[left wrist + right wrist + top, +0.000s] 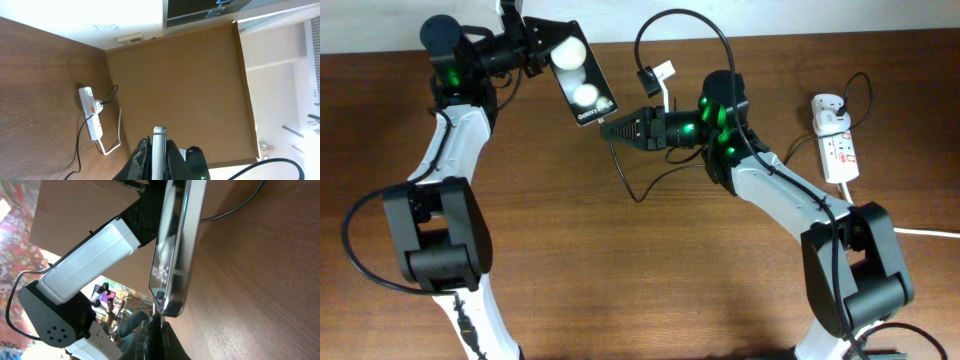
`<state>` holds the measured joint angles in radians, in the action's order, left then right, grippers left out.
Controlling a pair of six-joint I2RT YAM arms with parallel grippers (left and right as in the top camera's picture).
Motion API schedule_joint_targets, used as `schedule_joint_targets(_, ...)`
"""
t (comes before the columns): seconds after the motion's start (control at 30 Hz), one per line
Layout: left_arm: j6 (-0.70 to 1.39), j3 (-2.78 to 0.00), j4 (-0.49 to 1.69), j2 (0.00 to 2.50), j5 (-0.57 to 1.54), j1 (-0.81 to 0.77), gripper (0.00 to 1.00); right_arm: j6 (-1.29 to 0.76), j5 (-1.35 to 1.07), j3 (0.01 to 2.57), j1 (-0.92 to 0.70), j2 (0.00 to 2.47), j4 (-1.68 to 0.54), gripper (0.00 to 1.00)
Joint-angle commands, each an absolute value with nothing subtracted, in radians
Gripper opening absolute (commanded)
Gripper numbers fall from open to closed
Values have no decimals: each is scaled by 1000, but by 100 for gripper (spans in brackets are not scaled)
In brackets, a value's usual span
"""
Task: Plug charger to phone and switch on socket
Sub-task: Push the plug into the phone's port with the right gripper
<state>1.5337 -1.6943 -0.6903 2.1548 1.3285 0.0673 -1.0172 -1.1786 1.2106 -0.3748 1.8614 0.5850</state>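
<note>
My left gripper [542, 50] is shut on the black glossy phone [578, 85] and holds it above the table, lettered end toward the right arm. In the left wrist view the phone [159, 150] shows edge-on between the jaws [159, 165]. My right gripper [612, 128] is shut on the charger's black plug tip, whose point touches the phone's lower end [167, 297]. The thin black cable [638, 190] trails over the table. The white socket [835, 150] with red markings lies at the far right, a white adapter [827, 108] plugged in it.
The socket's thick white cord [920, 230] runs off the right edge. A loop of arm cable [685, 30] rises above the right arm. The table's back edge meets a white wall behind the left gripper.
</note>
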Motion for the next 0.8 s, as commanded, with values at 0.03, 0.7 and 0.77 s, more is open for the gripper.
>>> schedule_joint_targets(0.03, 1578, -1710, -698, 2149, 1338, 65, 0, -1004, -1174, 1222, -382, 1845, 591, 4)
schedule_joint_targets(0.7, 1578, -1710, -698, 2149, 1335, 48, 0, -1025, -1165, 1222, -382, 1845, 587, 4)
schedule_joint_targets(0.77, 1578, -1710, -698, 2149, 1335, 48, 0, -1030, -1165, 1222, -382, 1845, 587, 4)
